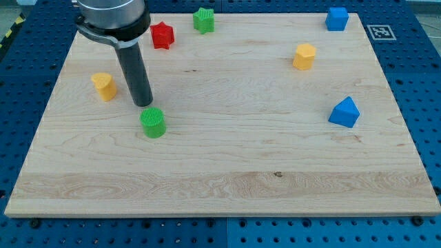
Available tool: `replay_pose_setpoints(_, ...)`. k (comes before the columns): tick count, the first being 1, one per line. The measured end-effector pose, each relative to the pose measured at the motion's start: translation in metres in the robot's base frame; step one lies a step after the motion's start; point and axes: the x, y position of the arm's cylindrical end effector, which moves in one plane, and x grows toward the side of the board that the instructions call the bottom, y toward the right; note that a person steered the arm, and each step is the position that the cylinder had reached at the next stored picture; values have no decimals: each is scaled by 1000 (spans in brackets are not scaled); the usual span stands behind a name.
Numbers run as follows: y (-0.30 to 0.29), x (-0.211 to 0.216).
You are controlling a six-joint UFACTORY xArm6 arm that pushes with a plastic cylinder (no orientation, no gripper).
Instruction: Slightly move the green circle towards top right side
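Note:
The green circle (153,122) is a short ribbed cylinder standing on the wooden board (227,179), left of centre. My tip (143,104) is the lower end of the dark rod that comes down from the view's top left. It stands just above and slightly left of the green circle, very close to its upper edge; I cannot tell whether they touch.
A yellow block (104,86) sits left of the rod. A red star-like block (162,35) and a green star-like block (203,20) sit near the top edge. A yellow block (304,56), a blue cube (336,18) and a blue triangular block (344,112) lie on the right.

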Motion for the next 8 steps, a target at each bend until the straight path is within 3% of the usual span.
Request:
replay_pose_setpoints(7,-13,31)
replay_pose_setpoints(8,-6,58)
